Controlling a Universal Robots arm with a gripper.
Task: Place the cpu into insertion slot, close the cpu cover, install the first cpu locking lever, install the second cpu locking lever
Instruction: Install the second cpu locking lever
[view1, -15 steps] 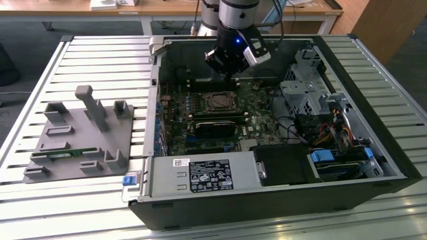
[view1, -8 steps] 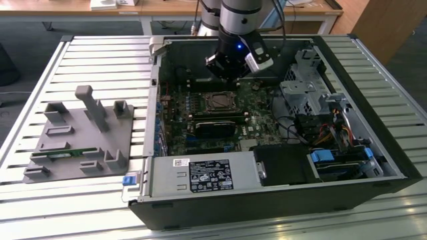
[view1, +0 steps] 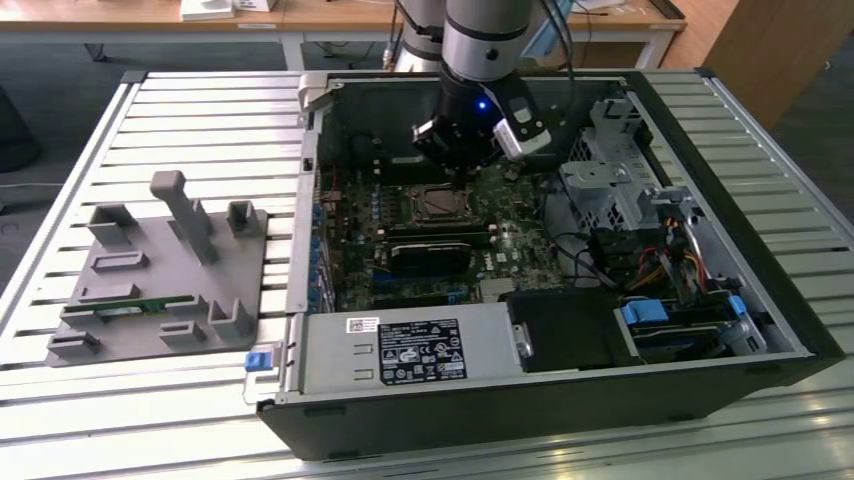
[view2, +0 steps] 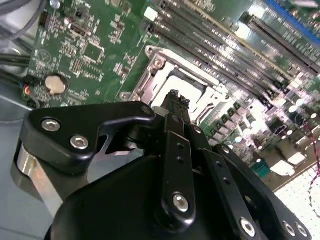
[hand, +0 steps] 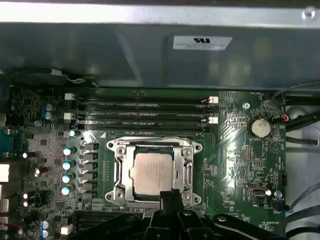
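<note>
Inside the open metal computer case (view1: 747, 150), the dull silver cpu (hand: 152, 172) sits under its square-windowed cpu cover (hand: 154, 145); the black gripper (hand: 170, 196), jaws pressed together, hovers at its edge.

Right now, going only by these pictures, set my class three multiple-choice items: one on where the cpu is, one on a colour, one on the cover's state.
1. Where is the cpu?
A. On the table
B. In the slot
C. Across the memory slots

2. What colour is the board?
A. Green
B. Red
C. White

3. How does the cover stand?
A. Tipped upright
B. Taken off
C. Lying flat around the cpu

Answers:
1 B: in the first wrist view the cpu's silver-grey top sits inside the slot's metal rim.
2 A: both wrist views show a dark green board around the slot.
3 C: its silver frame lies level on all four sides, with the cpu showing through its window.
</note>
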